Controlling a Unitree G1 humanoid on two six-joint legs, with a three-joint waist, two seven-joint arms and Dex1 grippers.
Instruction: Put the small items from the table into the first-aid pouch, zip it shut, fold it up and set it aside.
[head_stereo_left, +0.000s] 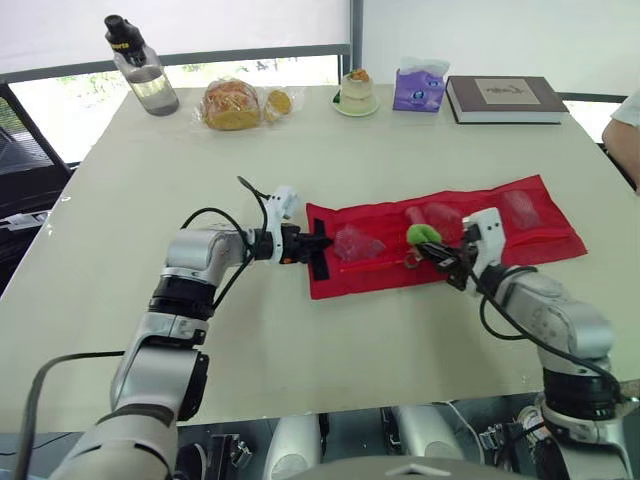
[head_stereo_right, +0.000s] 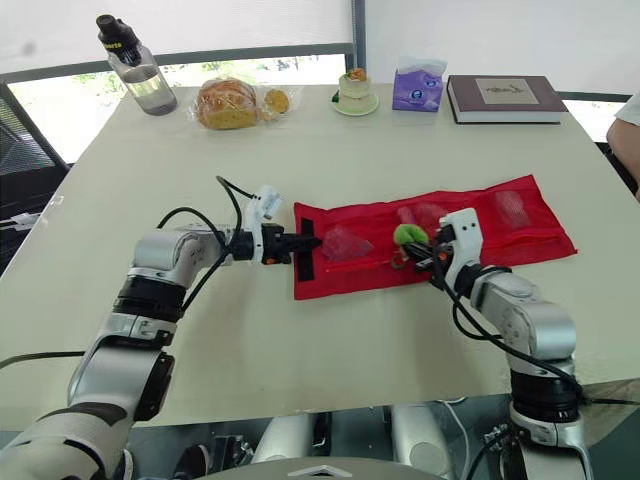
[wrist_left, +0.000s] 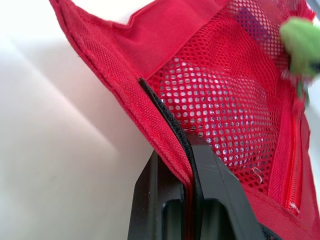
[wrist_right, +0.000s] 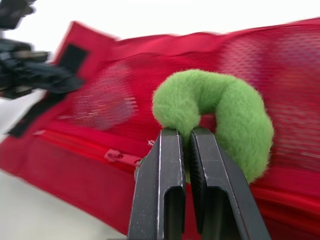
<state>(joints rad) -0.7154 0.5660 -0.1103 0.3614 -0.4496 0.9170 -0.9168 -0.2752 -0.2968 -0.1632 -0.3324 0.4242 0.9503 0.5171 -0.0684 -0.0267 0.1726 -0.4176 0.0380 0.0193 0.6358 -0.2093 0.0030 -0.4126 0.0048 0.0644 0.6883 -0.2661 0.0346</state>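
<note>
Over the flat red pouch (head_stereo_left: 540, 238), my right gripper (head_stereo_left: 426, 249) pinches a green fuzzy item (head_stereo_left: 422, 234), left gripper (head_stereo_left: 320, 250) clamping its edge; zipping, folding not yet done.

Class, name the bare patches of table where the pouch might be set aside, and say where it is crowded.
Free: the band between the back row and the pouch; the left side in front of the bottle; the near strip before the pouch. Crowded: the back edge with bread, cake, tissues, book; the pouch, around left gripper and right gripper.
</note>
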